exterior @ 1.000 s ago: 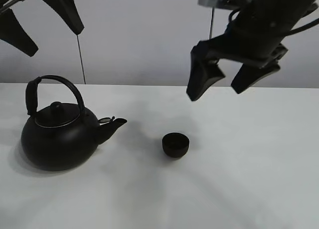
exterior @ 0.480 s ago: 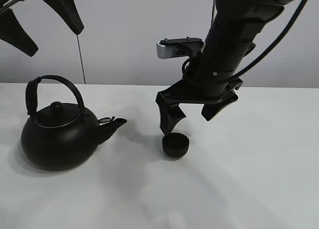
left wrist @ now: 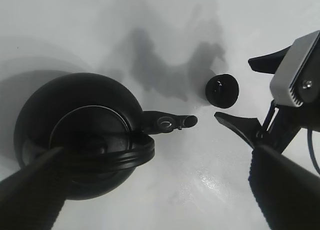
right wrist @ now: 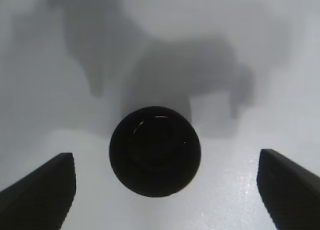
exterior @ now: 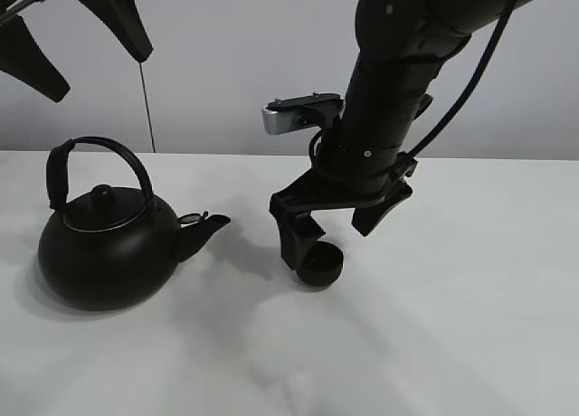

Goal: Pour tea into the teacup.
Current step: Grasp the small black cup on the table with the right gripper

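The teacup, small, low and matte black, stands on the white table right of the kettle's spout. My right gripper is lowered over it and open. One finger sits close by the cup's left side and the other is behind it to the right. In the right wrist view the teacup lies between the two fingers with a clear gap on each side of the right gripper. The black kettle stands at the left, spout toward the cup. My left gripper hangs open high above it, holding nothing.
The left wrist view looks down on the kettle, the teacup and the right arm's wrist camera. A white table carries everything, with a pale wall behind.
My right arm has come down and to the left, from high above the table to the teacup, and its fingers now straddle the cup. The left arm, kettle and cup stay still.
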Controlling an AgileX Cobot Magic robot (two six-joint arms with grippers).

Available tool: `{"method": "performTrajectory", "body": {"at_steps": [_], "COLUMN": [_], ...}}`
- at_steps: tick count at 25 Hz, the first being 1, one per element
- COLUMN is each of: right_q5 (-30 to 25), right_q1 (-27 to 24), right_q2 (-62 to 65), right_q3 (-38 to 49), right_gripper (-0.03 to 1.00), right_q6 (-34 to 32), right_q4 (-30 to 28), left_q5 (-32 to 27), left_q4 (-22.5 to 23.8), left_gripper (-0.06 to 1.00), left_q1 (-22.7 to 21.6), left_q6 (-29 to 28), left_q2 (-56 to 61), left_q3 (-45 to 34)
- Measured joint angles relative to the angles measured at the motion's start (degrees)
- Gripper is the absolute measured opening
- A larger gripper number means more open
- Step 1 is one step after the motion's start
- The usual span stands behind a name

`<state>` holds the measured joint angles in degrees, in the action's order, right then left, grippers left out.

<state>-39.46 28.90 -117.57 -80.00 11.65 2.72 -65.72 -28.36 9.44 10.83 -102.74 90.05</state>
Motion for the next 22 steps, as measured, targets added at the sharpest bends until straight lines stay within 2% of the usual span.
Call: {"method": "performTrajectory", "body": {"at_steps": [7,11,13,14,22], "right_q5": [0.1,0.5,0.5,0.6,0.6], "right_q1": [1.5,1.6,1.6,1.6,1.6], "right_q2": [-3.4,-3.5,-3.5,-3.5,-3.5], "right_q3": [-0.1,-0.1,-0.1,-0.1,-0.1], "right_gripper": [0.65,0.52,0.42,0.40,0.40], "right_q6": [-1.5,-3.2,-4.1,-4.4,-4.7], "right_q4": [-1.9,-3.2,-3.5,-3.5,-4.0], "left_q5": [0.1,0.1,0.1,0.1,0.1], "left_q4": [0.0,0.0,0.0,0.0,0.0], "left_gripper": [0.70,0.70,0.70,0.70,0.70], "left_q1": [0.0,0.0,0.0,0.0,0.0], "left_q6": [0.0,0.0,0.0,0.0,0.0], "left_q2": [0.0,0.0,0.0,0.0,0.0], "left_q3": [0.0,0.0,0.0,0.0,0.0]}}
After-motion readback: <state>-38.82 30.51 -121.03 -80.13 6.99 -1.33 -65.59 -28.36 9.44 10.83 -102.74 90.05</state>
